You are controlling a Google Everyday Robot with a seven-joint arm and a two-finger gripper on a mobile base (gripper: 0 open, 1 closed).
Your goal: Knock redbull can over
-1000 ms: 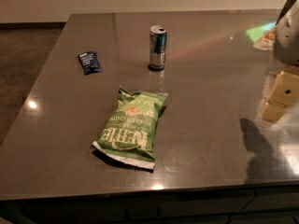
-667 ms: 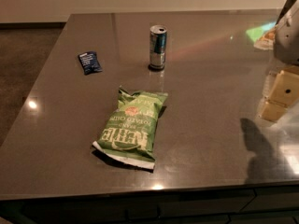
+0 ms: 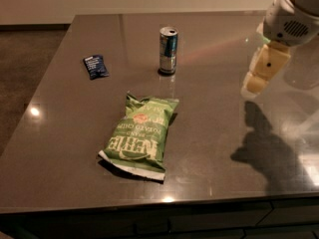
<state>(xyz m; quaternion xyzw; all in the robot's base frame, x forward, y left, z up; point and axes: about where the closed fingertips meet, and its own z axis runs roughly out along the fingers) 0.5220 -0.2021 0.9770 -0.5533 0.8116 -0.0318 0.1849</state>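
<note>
- Change: gripper [image 3: 255, 83] sits further left than before, well right of the redbull can [image 3: 168, 50]; its state cannot be told.
- Can unmoved, upright, far-centre on the dark glossy table [image 3: 65, 148].
- Green chip bag [image 3: 139, 136] lies nearer.

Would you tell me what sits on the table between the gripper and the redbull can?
In the camera view, only bare tabletop lies between the gripper at the right and the upright redbull can.
</note>
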